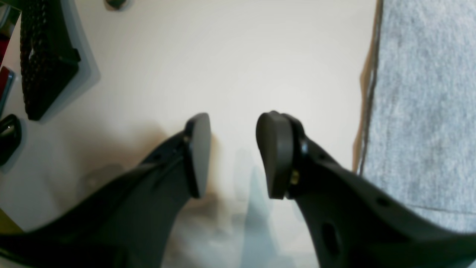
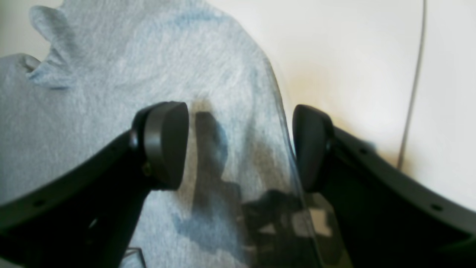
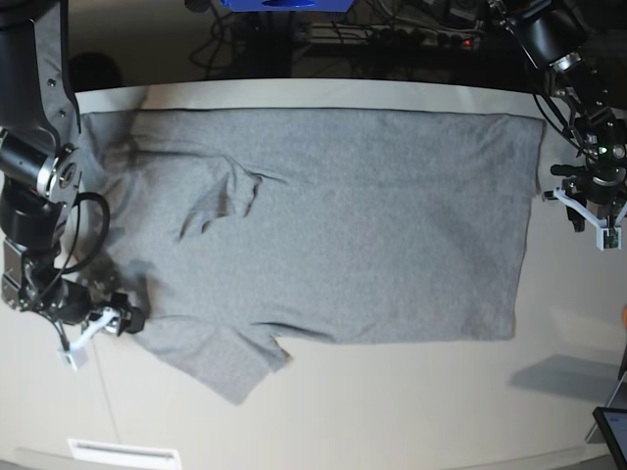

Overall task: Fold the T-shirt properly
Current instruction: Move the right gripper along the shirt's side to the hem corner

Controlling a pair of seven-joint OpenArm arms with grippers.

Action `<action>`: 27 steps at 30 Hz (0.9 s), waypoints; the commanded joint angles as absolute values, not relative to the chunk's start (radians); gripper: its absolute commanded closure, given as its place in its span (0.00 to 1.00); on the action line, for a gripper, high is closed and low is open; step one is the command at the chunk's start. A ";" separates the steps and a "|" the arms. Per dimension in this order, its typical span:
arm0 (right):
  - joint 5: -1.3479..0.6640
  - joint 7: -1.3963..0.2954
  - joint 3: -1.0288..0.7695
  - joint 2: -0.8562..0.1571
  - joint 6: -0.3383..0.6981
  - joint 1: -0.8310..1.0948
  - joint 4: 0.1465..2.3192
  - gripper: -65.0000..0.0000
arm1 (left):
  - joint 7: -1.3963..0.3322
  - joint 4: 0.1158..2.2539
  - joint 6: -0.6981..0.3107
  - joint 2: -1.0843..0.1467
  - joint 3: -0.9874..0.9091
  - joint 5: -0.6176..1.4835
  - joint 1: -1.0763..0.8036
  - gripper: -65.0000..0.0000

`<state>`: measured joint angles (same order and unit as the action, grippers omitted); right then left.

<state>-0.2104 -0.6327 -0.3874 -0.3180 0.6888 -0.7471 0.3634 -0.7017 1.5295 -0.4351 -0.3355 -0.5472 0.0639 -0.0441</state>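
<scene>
The T-shirt (image 3: pixel 333 225) lay spread flat across the pale table (image 3: pixel 411 411), plain grey side up, its hem toward my left arm's side and its neck and sleeves toward my right. One sleeve (image 3: pixel 230 367) stuck out over the near part of the table; around the collar the cloth was rumpled into a few raised folds (image 3: pixel 220 201). No lettering showed on the face I could see.

My right gripper (image 2: pixel 238 145) hung low over the sleeve end of the shirt. Its fingers stood wide apart — one pad (image 2: pixel 163 143) above grey cloth, the other (image 2: pixel 310 147) just past the shirt's edge, over bare table. Nothing was between them; the fabric lay beneath, and I could not tell whether the tips touched it. A thin seam (image 2: pixel 411 93) ran across the table beyond.

My left gripper (image 1: pixel 232 154) hovered over bare table just beside the hem (image 1: pixel 366 111), which lay off to one side of my fingers and apart from them. Those fingers were parted too — less widely — and held nothing. At the far edge of that wrist view sat a black braided strap (image 1: pixel 42 56), with some dark clutter near it too blurred to name.
</scene>
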 commanded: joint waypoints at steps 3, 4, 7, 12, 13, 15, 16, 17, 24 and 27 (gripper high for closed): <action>-0.228 -0.631 -0.386 -0.325 0.698 -0.783 0.377 0.38 | -0.677 1.549 -0.430 -0.357 -0.552 0.068 -0.035 0.63; -0.228 -0.634 -0.386 -0.325 0.698 -0.782 0.377 0.38 | -0.677 1.552 -0.430 -0.357 -0.550 0.068 -0.035 0.63; -0.228 -0.634 -0.386 -0.323 0.698 -0.780 0.377 0.38 | -0.677 1.550 -0.430 -0.357 -0.549 0.068 -0.035 0.63; -0.228 -0.634 -0.386 -0.323 0.698 -0.776 0.377 0.42 | -0.677 1.549 -0.430 -0.357 -0.547 0.068 -0.035 0.63; -0.228 -0.634 -0.386 -0.321 0.698 -0.776 0.377 0.46 | -0.677 1.549 -0.430 -0.357 -0.547 0.068 -0.035 0.63; -0.228 -0.634 -0.380 -0.305 0.698 -0.774 0.377 0.51 | -0.677 1.549 -0.430 -0.357 -0.547 0.068 -0.035 0.63; -0.228 -0.634 -0.364 -0.300 0.698 -0.774 0.377 0.52 | -0.677 1.549 -0.430 -0.357 -0.547 0.068 -0.035 0.63; -0.228 -0.634 -0.351 -0.298 0.698 -0.774 0.377 0.54 | -0.677 1.549 -0.430 -0.357 -0.547 0.068 -0.035 0.63; -0.229 -0.627 -0.334 -0.277 0.698 -0.774 0.377 0.64 | -0.679 1.547 -0.430 -0.357 -0.552 0.065 -0.035 0.63; -0.229 -0.627 -0.332 -0.277 0.698 -0.774 0.377 0.83 | -0.679 1.544 -0.430 -0.357 -0.552 0.064 -0.035 0.63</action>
<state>-0.2176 -0.6380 -0.3347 -0.2657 0.6903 -0.7418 0.3634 -0.7021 1.5295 -0.4351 -0.3355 -0.5446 0.0628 -0.0444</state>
